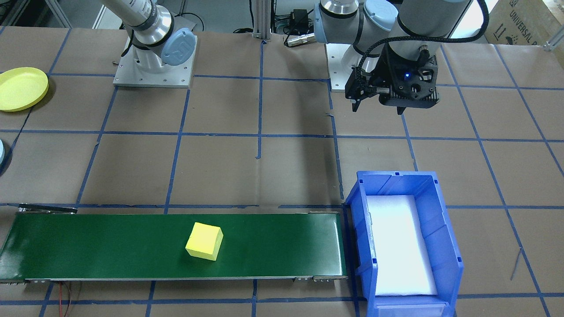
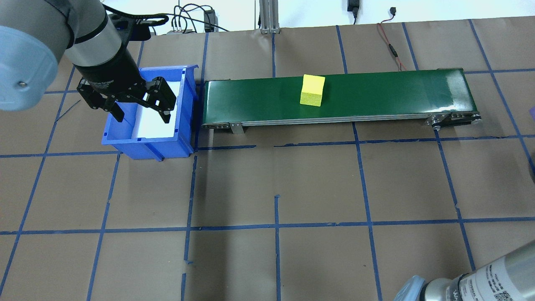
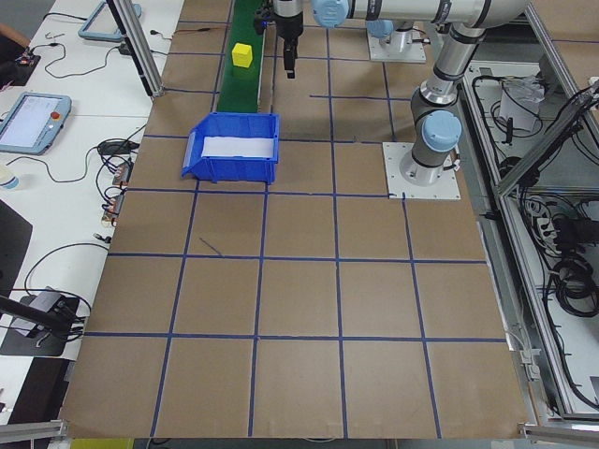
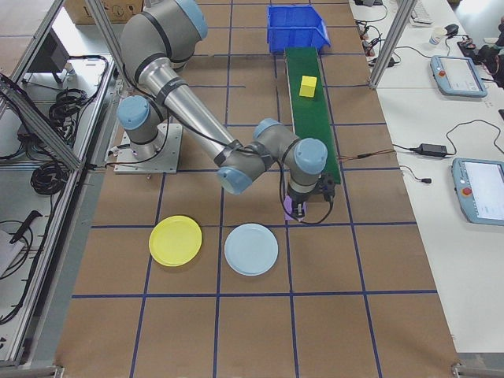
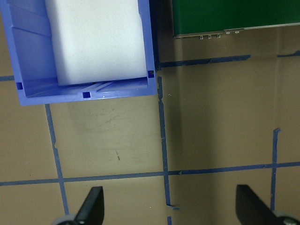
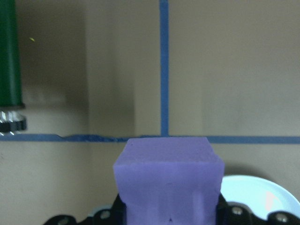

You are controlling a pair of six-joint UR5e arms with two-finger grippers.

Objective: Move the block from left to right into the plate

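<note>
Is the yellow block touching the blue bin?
Apart. The overhead view shows the yellow block mid-belt, with a long stretch of bare green belt between it and the blue bin.

— Where's the yellow block [image 1: 204, 241]?
— A cube lying flat on the green conveyor belt [image 1: 110, 246], about midway along, nothing gripping it.
— The purple block [image 6: 168, 180]?
— Clamped in the right gripper [image 4: 302, 206].
— The plate [image 4: 176, 240]?
— Yellow, round, flat on the bench beside a pale blue plate [image 4: 251, 249].
</note>
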